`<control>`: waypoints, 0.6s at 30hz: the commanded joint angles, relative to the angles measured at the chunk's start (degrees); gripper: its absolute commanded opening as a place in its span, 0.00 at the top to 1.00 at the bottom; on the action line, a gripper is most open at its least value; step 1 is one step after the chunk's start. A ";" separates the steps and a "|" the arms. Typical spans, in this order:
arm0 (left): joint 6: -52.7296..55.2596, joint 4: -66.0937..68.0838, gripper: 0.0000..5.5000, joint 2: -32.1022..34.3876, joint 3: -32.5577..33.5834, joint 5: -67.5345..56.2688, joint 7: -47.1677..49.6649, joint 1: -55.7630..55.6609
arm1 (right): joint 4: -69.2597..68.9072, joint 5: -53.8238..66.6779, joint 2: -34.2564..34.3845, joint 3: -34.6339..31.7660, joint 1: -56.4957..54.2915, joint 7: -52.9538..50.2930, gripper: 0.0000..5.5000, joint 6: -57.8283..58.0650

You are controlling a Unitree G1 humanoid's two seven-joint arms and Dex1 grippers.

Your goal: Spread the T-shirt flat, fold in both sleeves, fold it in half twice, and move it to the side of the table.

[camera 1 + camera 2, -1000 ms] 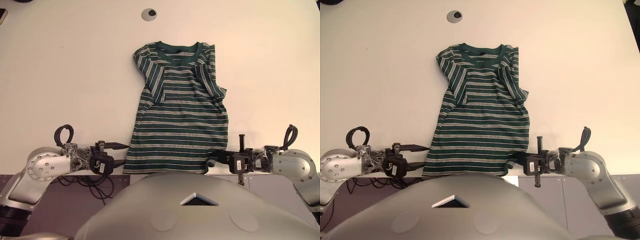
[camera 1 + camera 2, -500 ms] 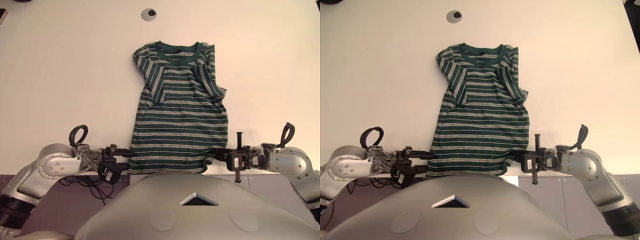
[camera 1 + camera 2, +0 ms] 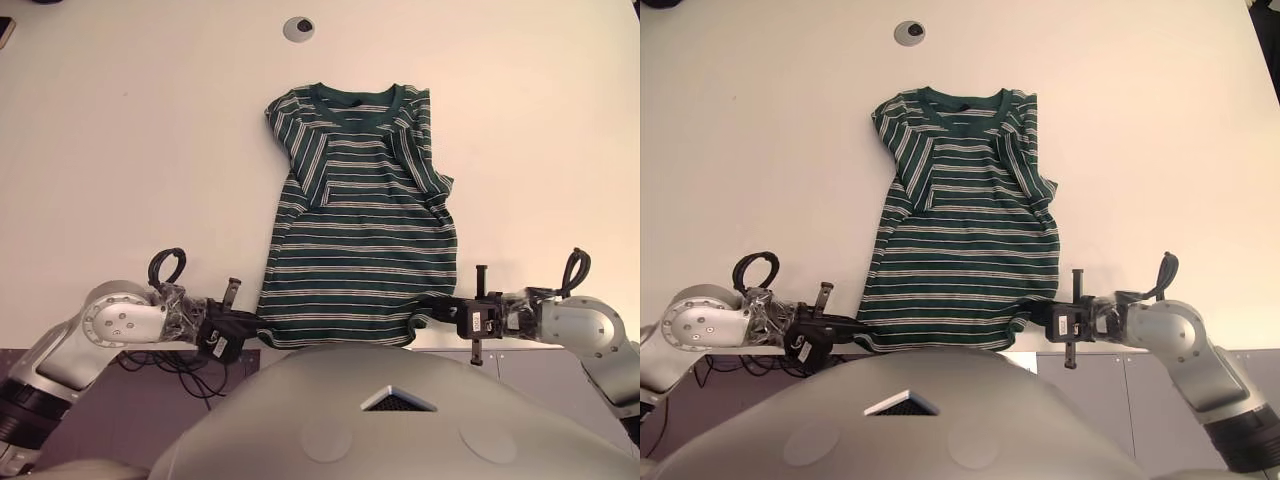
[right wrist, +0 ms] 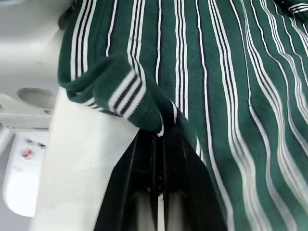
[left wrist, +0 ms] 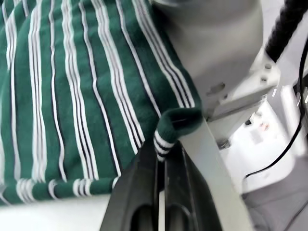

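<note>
T-shirt point(image 3: 355, 230) lay on table point(image 3: 120, 150), hem at near edge; left gripper point(image 3: 250, 326) and right gripper point(image 3: 428, 312) each clenched on hem corner.

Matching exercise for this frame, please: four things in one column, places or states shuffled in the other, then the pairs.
1. left hand
2. right hand
3. T-shirt
4. grey disc

A. set in the table beyond the collar
B. shut on the hem's right corner
C. sleeves folded in, collar away from the robot
D. shut on the hem's left corner

Pairs: 1-D, 2-B, 3-C, 4-A
</note>
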 commanded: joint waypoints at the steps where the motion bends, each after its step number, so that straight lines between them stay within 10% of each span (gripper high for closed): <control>1: 5.41 -0.74 1.00 3.94 4.59 -10.57 -4.32 5.42 | -2.38 6.70 -3.61 -3.47 4.73 4.35 1.00 4.04; 18: 7.83 -14.55 1.00 -1.73 23.65 -31.05 -10.68 18.42 | -12.37 24.87 -0.13 -10.89 1.16 8.26 1.00 10.37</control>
